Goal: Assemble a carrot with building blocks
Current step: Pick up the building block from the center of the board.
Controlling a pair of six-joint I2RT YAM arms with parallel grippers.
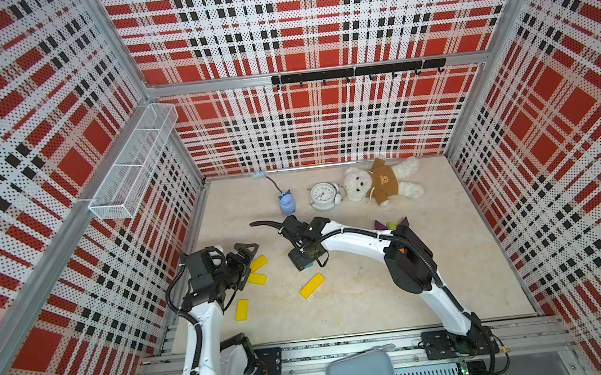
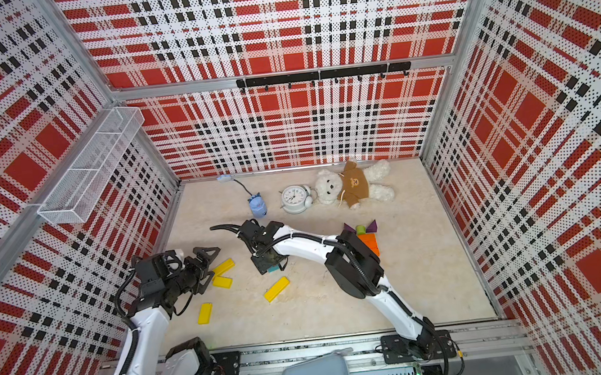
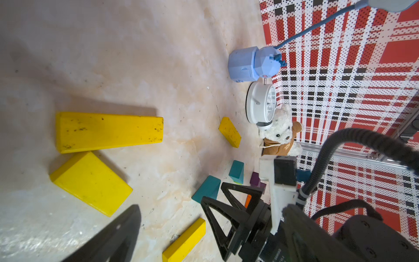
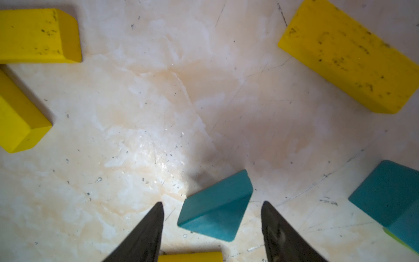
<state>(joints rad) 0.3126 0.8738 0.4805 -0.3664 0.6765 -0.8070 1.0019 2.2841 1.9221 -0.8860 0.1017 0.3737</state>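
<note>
Ok, right hand (image 4: 212, 202) hangs straight over the teal triangle (image 4: 215, 208), which lies on the worktop (image 4: 158, 102) near its middle. The triangle sits between the fingers (image 4: 145, 233) with a gap on both sides, so the hand is open and not gripping yet. The triangle's long edge runs skewed across the gap, not square to the fingers. I'd expect it to twist on closing unless the wrist turns a bit first. Left hand (image 1: 251, 257) is spread wide and empty, by the yellow bars (image 1: 258, 263), well apart from the triangle, so the right arm is the obvious one for this pick. The partly built carrot (image 2: 368, 242) (orange stack, purple triangles, lime stub) is behind the right elbow, probably the drop-off. A second teal block (image 4: 390, 197) lies near the triangle, so watch clearance on the lift
</note>
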